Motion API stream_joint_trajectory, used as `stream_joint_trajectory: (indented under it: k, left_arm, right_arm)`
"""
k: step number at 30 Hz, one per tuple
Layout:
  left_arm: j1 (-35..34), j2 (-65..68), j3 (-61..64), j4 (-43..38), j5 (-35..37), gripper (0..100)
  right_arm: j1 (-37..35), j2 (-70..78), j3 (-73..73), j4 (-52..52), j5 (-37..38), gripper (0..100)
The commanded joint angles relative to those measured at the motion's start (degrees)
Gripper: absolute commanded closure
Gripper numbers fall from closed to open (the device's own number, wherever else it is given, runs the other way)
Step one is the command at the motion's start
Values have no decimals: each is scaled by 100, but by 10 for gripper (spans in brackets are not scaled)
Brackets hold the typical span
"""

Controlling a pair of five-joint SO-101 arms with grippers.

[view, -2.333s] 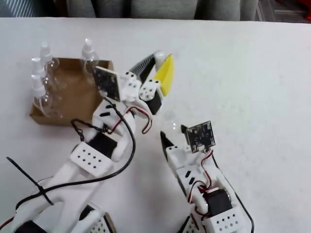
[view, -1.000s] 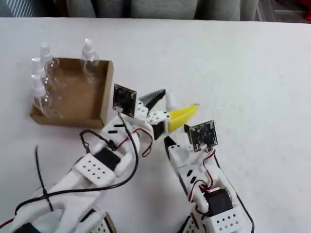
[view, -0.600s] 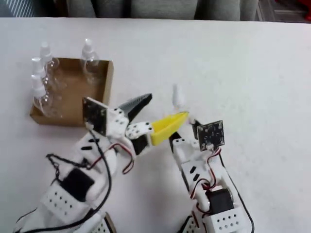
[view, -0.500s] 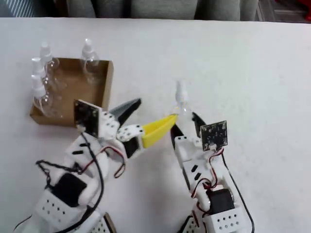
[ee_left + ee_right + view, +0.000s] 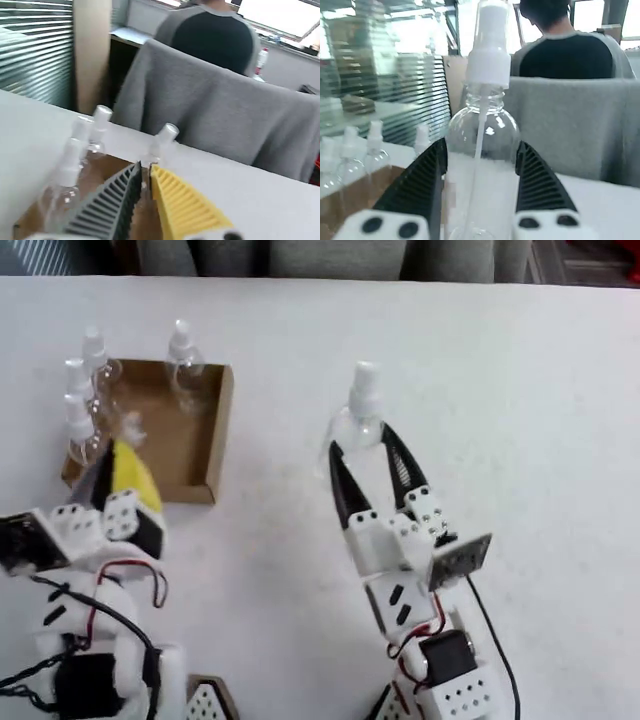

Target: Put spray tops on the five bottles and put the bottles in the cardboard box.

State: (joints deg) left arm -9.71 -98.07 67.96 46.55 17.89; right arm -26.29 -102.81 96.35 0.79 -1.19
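Right gripper (image 5: 360, 440), arm stretched forward, clamps an upright clear plastic bottle with white spray top (image 5: 365, 400) mid-desk. Left gripper (image 5: 112, 448), fingers together, tilts over the near edge of the brown cardboard box (image 5: 218, 430).

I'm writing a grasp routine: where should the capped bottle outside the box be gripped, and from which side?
Grip the bottle on its round clear body, below the spray top, coming level from the arms' side; it is upright, as the right gripper has it.
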Motion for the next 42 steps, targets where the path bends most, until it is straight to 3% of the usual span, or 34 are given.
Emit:
stream_joint_trajectory:
  k: [1, 6, 12, 21, 25, 34, 42]
  left_arm:
    - [-1174, 57, -132, 53, -44, 977]
    - [-2079, 716, -141, 624, -44, 979]
    - [-2440, 1684, -105, 1855, -369, 977]
    - [-3635, 1930, 1055, 510, -563, 978]
    - [-3679, 1930, 1547, 220, -571, 978]
    - [-3503, 1938, 1582, 466, -818, 979]
    - [-3336, 1956, 1556, 659, -853, 979]
  right_arm:
    - [-567, -13, -88, -549, 0, 982]
    - [-1165, -4, -519, -567, 352, 982]
    - [-1446, 954, -941, -1007, 545, 982]
    - [-1842, 4347, -1978, -2914, 510, 982]
    - [-1903, 6018, -2497, -3925, 510, 982]
    - [-2123, 9411, -3833, -5701, 519, 982]
    - [-2273, 11064, -5143, -6132, 554, 982]
